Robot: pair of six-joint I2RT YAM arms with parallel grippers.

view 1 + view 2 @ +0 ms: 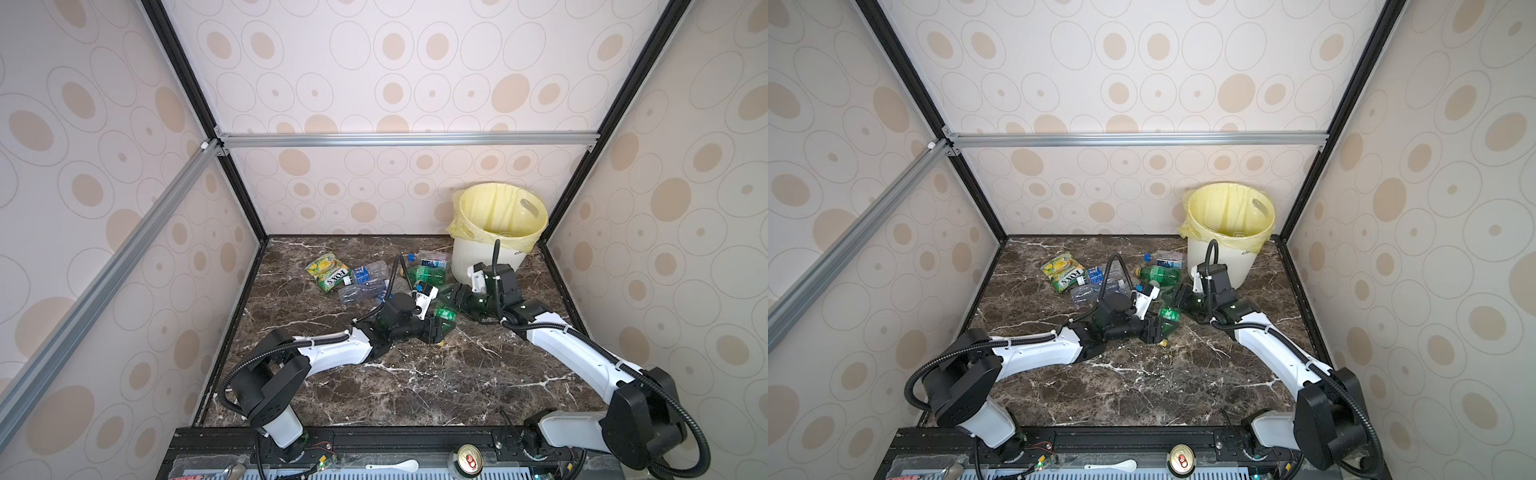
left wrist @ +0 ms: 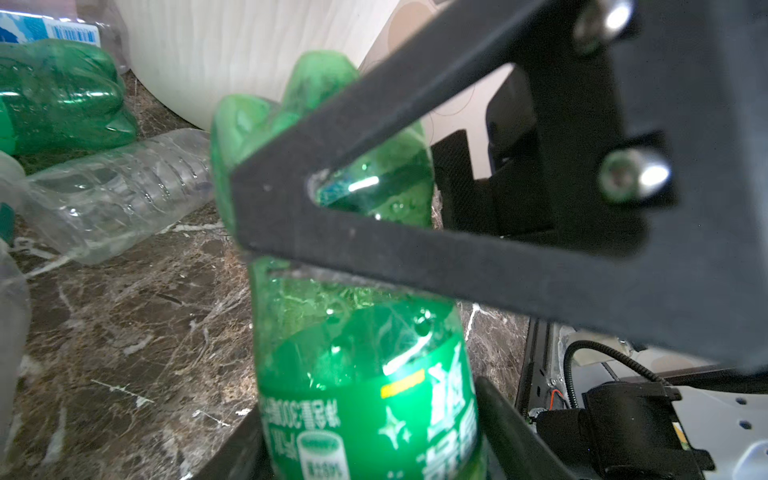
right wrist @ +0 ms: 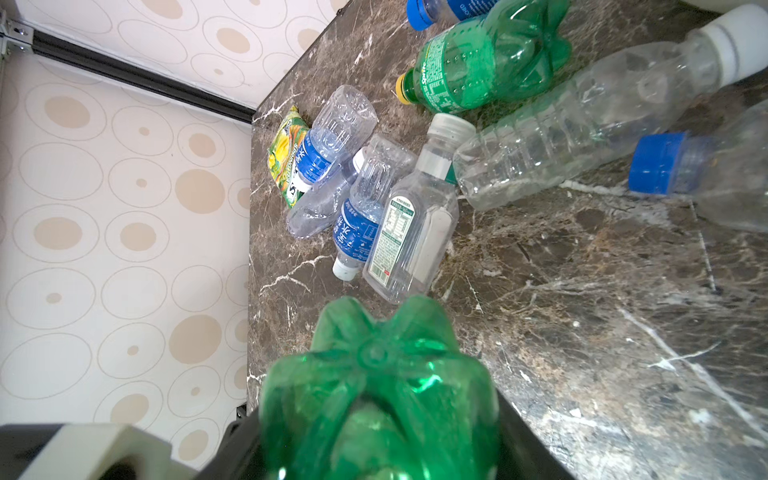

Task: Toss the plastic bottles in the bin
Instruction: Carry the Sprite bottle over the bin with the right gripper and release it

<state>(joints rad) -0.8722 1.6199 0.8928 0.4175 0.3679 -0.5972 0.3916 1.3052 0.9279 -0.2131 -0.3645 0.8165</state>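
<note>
1. The green bottle (image 2: 365,374) hangs over the middle of the worktop (image 1: 415,386), a little toward the far edge, shared between both arms. Its lobed base points toward the bin.
2. The right pincer (image 3: 378,432) is pinching this bottle close to the base. The green plastic fills the gap between its jaws, and one of its fingers (image 2: 415,257) lies flat across the bottle above the label.
3. The left pincer (image 2: 370,449) has its fingers along either side of the labelled body. Whether they squeeze it or merely flank it, I cannot tell.
4. Just behind the pair, toward the far edge, a Sprite bottle (image 1: 428,274) lies on its side among the remaining litter.
5. Several clear bottles (image 1: 365,276) with blue labels and white or blue caps lie heaped beside it, some overlapping.
6. A FOXS packet (image 1: 328,272) lies at the left end of that heap, partly under one clear bottle.
7. The bin (image 1: 469,259) stands in the far right corner, lined with a pale yellow bag, well clear of the held bottle.
8. A can (image 1: 468,459) stands by the black rail past the near edge.
</note>
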